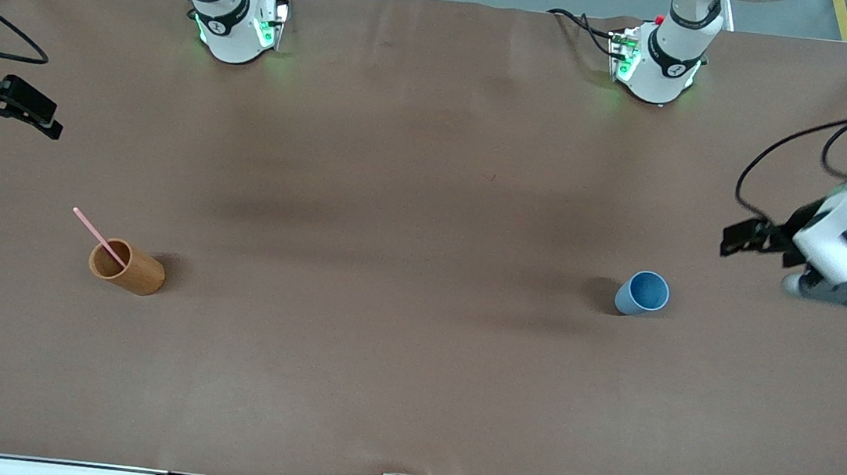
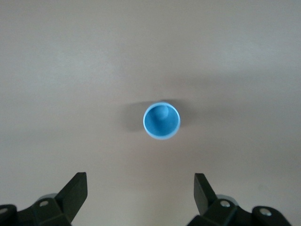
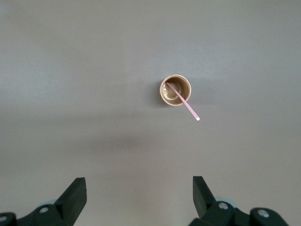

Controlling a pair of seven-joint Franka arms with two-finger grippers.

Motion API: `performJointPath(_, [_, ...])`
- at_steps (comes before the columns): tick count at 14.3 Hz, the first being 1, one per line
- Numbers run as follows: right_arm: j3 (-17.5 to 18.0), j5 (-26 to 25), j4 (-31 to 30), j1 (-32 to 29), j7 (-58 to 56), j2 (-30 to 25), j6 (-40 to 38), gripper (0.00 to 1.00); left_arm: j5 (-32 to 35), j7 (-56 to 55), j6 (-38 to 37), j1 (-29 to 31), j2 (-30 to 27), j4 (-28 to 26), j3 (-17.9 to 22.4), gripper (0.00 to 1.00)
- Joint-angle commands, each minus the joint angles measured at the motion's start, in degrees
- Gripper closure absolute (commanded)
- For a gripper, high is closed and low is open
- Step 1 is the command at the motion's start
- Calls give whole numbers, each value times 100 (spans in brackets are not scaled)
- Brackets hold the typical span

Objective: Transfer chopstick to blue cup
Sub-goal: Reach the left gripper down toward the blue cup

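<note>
The chopstick [image 1: 99, 236] leaned in the orange-brown cup [image 1: 127, 268] toward the tabletop's [image 1: 405, 267] right-arm edge; the blue cup [image 1: 642, 293] stood toward the left-arm edge. The left gripper [image 2: 140, 190] and right gripper [image 3: 139, 193] hung wide open, empty. No writing was legible.

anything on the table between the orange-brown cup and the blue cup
Nothing: in the front view only bare brown table lies between the orange-brown cup, which holds the chopstick, and the blue cup.

Two cups — blue cup [image 1: 643, 293], orange-brown cup [image 1: 127, 267] — one chopstick [image 1: 100, 236].
</note>
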Motion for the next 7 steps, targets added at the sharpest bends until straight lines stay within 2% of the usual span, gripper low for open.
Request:
performJointPath(1, [-107, 25, -175, -31, -167, 26, 43, 1, 9, 2, 1249, -8, 139, -960, -2, 0])
performJointPath(2, [-256, 33, -289, -14, -185, 43, 156, 1, 9, -7, 1602, -8, 287, -1172, 7, 0])
performJointPath(4, [-546, 418, -632, -22, -499, 44, 560, 1, 9, -68, 2287, -26, 656, -1489, 7, 0])
performJointPath(7, [-863, 508, -1168, -31, -825, 61, 1017, 1, 9, -68, 2913, -26, 965, -1867, -2, 0])
